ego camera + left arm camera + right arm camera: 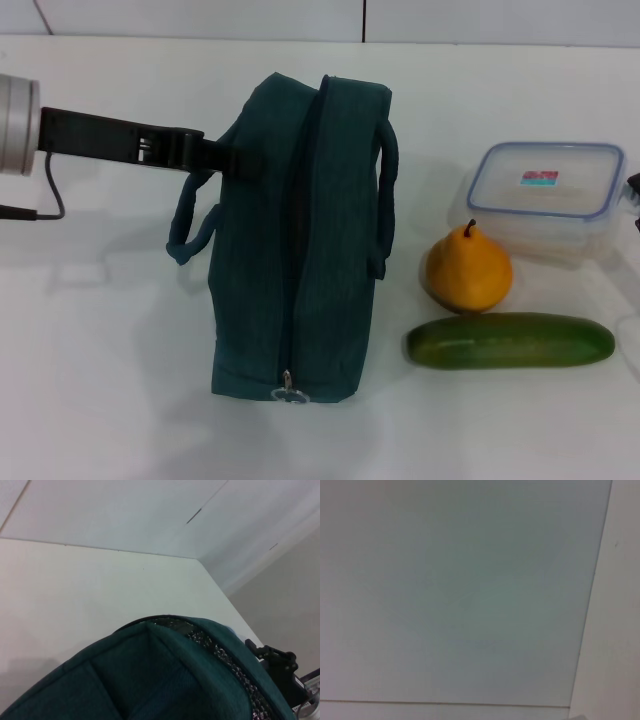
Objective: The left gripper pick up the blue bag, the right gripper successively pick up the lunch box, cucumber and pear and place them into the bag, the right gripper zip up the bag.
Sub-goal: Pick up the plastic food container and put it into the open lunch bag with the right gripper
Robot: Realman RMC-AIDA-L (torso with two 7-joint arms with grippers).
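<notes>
The blue bag [300, 250] stands on the white table with its zipped top facing up and its zip pull [288, 385] at the near end. My left gripper [240, 160] reaches in from the left and is shut on the bag's left wall by the handle. The left wrist view shows the bag [165, 680] close up, with silver lining along a gap at its top. The clear lunch box [545, 195] with a blue-rimmed lid, the yellow pear [468, 270] and the green cucumber [510, 341] lie to the bag's right. My right gripper [633, 190] barely shows at the right edge.
The white table [100, 380] runs to a white wall at the back. The right wrist view shows only a plain pale surface. A dark part of the right arm [277, 667] shows beyond the bag in the left wrist view.
</notes>
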